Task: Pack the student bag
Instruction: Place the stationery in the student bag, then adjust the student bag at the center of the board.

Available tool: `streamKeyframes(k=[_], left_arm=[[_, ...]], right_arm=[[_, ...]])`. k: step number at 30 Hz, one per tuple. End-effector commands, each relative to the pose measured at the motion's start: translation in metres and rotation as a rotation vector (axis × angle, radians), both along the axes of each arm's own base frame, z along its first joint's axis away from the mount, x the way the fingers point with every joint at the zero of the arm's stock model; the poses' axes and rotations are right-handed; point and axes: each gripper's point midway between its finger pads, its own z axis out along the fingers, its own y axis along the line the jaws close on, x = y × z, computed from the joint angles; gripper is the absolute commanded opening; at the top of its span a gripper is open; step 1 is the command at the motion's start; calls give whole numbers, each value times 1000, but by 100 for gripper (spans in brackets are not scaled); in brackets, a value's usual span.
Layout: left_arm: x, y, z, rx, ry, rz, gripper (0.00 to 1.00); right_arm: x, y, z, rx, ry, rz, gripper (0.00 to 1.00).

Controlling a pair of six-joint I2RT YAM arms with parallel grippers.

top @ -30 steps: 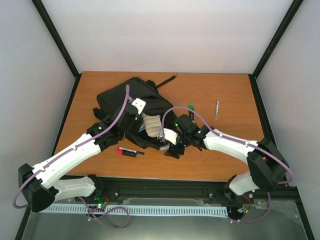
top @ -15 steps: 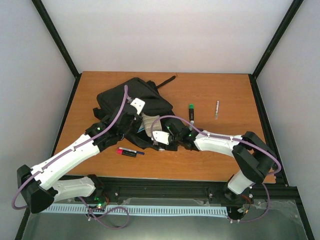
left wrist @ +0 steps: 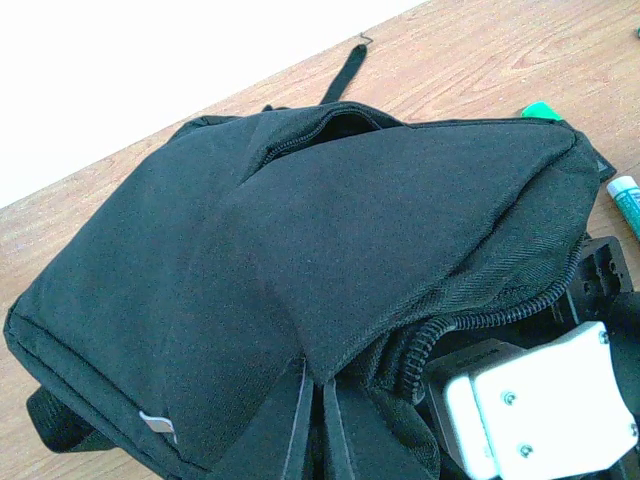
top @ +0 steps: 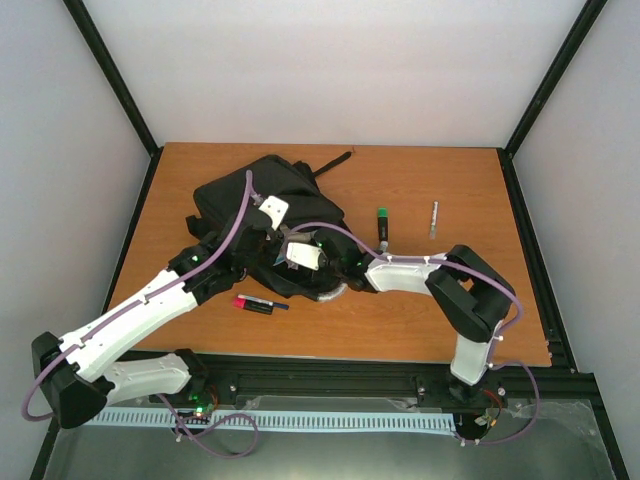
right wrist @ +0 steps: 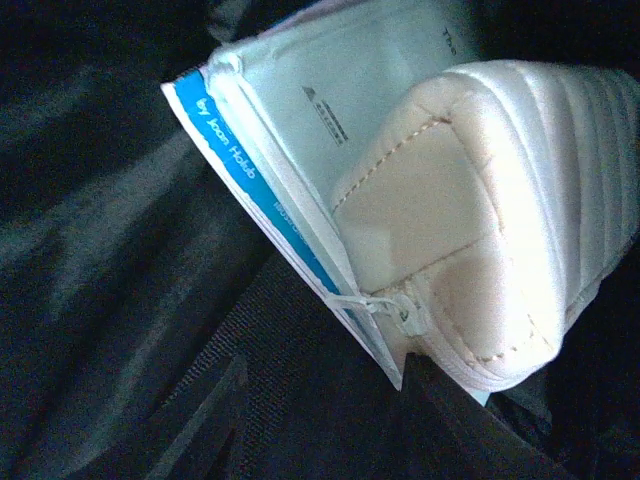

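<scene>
The black student bag (top: 262,190) lies at the table's back left. My left gripper (left wrist: 320,425) is shut on a fold of its upper fabric (left wrist: 330,250), holding the zipped mouth raised. My right arm (top: 400,270) reaches left into that mouth, and its white housing (left wrist: 545,400) shows in the left wrist view. Inside, a cream ribbed pouch (right wrist: 480,200) lies against a thin book with a blue spine (right wrist: 255,185). My right gripper (right wrist: 330,425) stands partly open just below them. Only dark bag fabric lies between its fingers; one fingertip (right wrist: 465,420) touches the pouch's lower corner.
A green-capped marker (top: 382,224) lies right of the bag and a slim grey pen (top: 434,217) farther right. A red and black marker (top: 258,304) rests near the front edge under my left arm. A bag strap (top: 332,163) trails toward the back.
My right arm has swung left and pushed into the bag's mouth. The cream pouch that stuck out is now mostly hidden from above. The right jaws have narrowed; my left gripper kept its hold.
</scene>
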Motion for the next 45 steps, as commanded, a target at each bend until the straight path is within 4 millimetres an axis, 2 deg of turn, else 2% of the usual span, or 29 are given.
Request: streamKeyframes(k=[1, 5, 6, 7, 8, 11, 13, 15, 18, 21, 24, 29, 32, 33, 37, 41, 43, 45], left_arm=[[5, -4, 49, -136, -128, 12, 1], [6, -4, 46, -130, -122, 16, 1], [6, -5, 45, -130, -119, 15, 1], [6, -5, 44, -133, -116, 16, 1], [6, -6, 44, -138, -112, 17, 1], [6, -11, 42, -172, -91, 10, 1], [6, -17, 37, -189, -64, -1, 1], [7, -24, 31, -199, -24, -9, 1], [5, -27, 6, -177, 82, 15, 4], [3, -34, -15, -195, 153, 18, 5], [4, -42, -34, -210, 194, 23, 5], [11, -56, -56, -197, 253, 16, 3], [14, -62, -67, -184, 275, 15, 2], [15, -64, -73, -178, 287, 13, 2], [14, -72, -88, -186, 320, -5, 3], [7, -79, -99, -189, 365, -56, 5], [3, -76, -98, -177, 371, -63, 14], [-2, -62, -90, -174, 347, -30, 32]], right_arm=[[14, 8, 15, 36, -78, -31, 44], [-19, -3, 24, 50, 15, 42, 51], [-30, -6, 27, 48, 56, 67, 71], [-41, -9, 32, 50, 103, 84, 96], [-54, -13, 36, 42, 161, 105, 100], [-93, -30, 43, 23, 319, 153, 100], [-108, -41, 56, 51, 336, 155, 100], [-114, -56, 62, 58, 324, 123, 100], [-103, -79, 61, 42, 282, -24, 100], [-83, -107, 49, 3, 273, -222, 100], [-77, -125, 49, 37, 336, -277, 100], [-61, -154, 84, 249, 390, -319, 100], [-57, -163, 98, 301, 432, -326, 100], [-54, -166, 102, 315, 437, -342, 97], [-44, -167, 111, 363, 461, -373, 81], [-39, -152, 116, 401, 523, -334, 74], [-33, -143, 116, 414, 572, -322, 72], [-29, -131, 116, 426, 622, -282, 69]])
